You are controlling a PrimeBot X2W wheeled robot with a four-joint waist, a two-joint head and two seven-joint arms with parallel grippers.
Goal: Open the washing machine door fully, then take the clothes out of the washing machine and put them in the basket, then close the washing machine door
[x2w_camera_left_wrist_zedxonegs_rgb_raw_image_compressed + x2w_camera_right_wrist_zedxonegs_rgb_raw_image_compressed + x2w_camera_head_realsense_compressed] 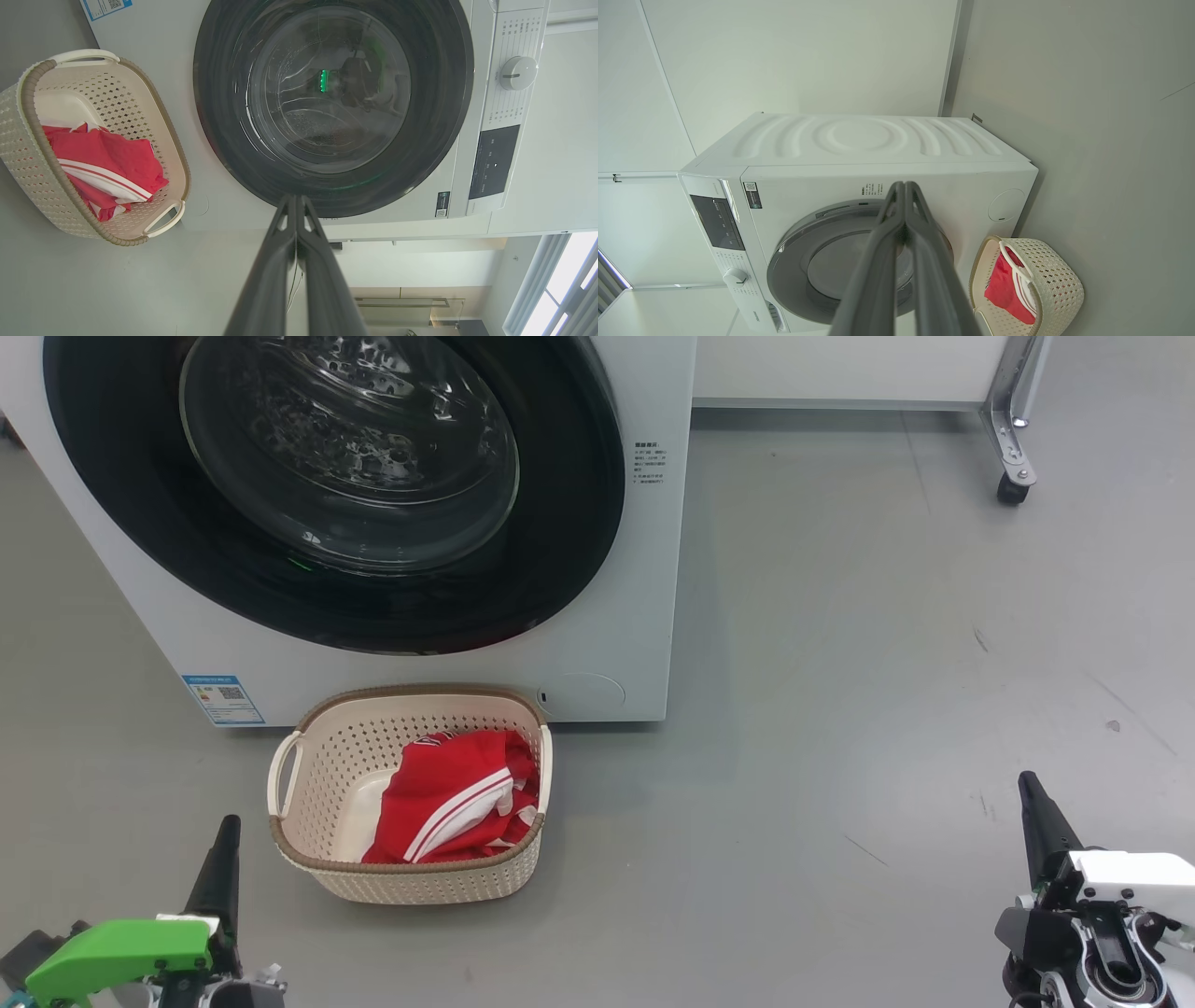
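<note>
The white washing machine (607, 644) stands ahead with its black-rimmed glass door (336, 485) lying flat against the front. Before it on the floor sits the cream basket (411, 882), and red clothes with white stripes (453, 798) lie inside it. My left gripper (227, 826) is shut at the lower left, just left of the basket and apart from it. My right gripper (1027, 784) is shut at the lower right, far from the basket. The left wrist view shows the door (334, 105), the basket (28, 154) and clothes (105, 163) beyond my shut left gripper (295, 198). My shut right gripper (903, 184) points at the machine (878, 149).
A grey floor (887, 709) spreads to the right of the machine. A metal leg on a caster wheel (1013, 485) stands at the far right, below a white panel. The machine's control dial (517, 73) and dark display show in the left wrist view.
</note>
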